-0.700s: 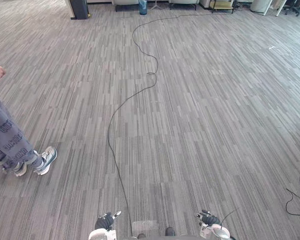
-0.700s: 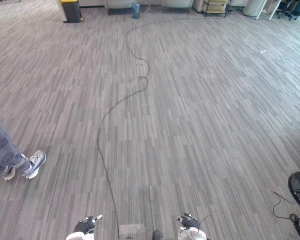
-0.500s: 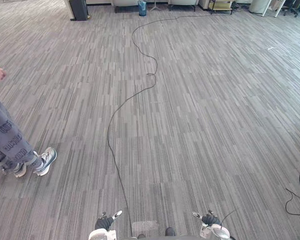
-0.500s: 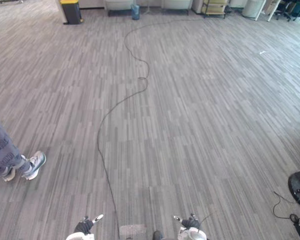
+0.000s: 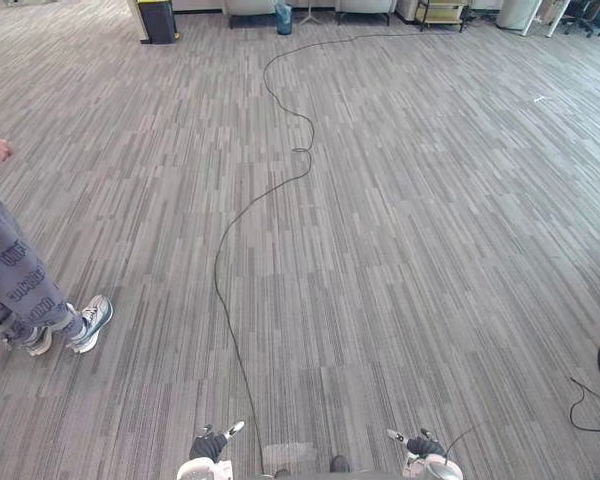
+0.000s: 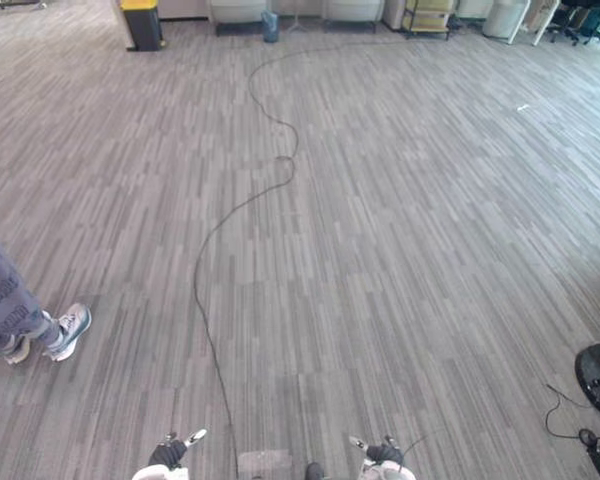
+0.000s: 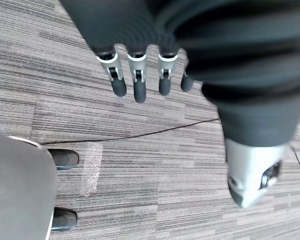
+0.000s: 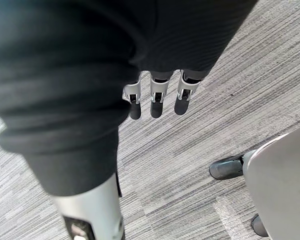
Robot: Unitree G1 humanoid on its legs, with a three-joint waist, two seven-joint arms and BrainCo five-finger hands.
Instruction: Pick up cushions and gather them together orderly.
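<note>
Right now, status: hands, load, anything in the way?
Nothing held: left hand open, right hand open. Carpet ahead. Person standing to the left.

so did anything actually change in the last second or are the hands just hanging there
Very little. The right hand has stayed near the lower edge of the head views; its fingers are straight and hold nothing. The left hand stayed low and open. The person on the robot's left stayed in the same spot on the carpet.
</note>
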